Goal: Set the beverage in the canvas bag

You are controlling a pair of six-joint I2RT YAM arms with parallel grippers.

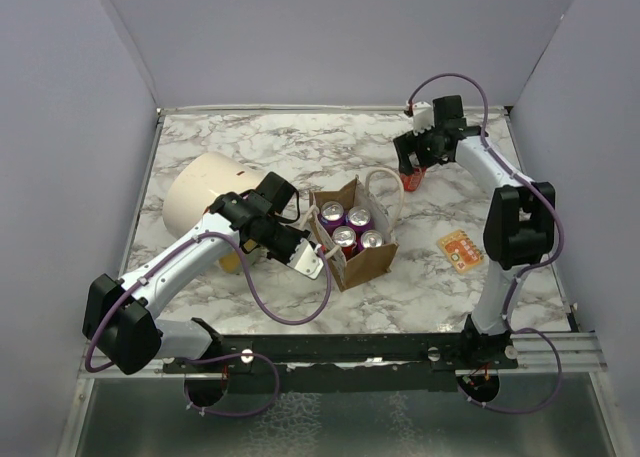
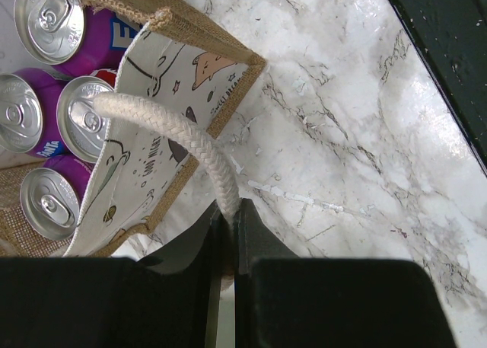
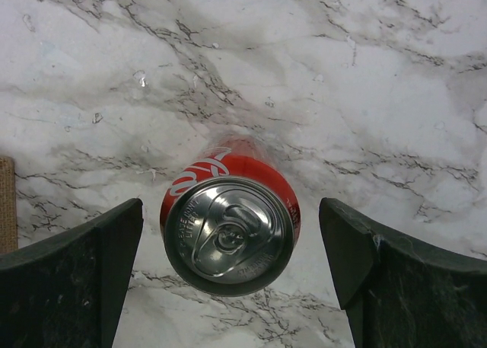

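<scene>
The tan canvas bag stands mid-table and holds several purple cans. My left gripper is shut on the bag's near white rope handle and holds it out to the left; the bag's printed inner wall and the cans show in the left wrist view. A red soda can stands upright on the marble at the back right. My right gripper is open right above it, with a finger on each side and a gap to the can on both.
A large cream cylinder lies at the left beside my left arm. An orange card lies at the right. Grey walls close in the left, back and right sides. A black rail runs along the near edge.
</scene>
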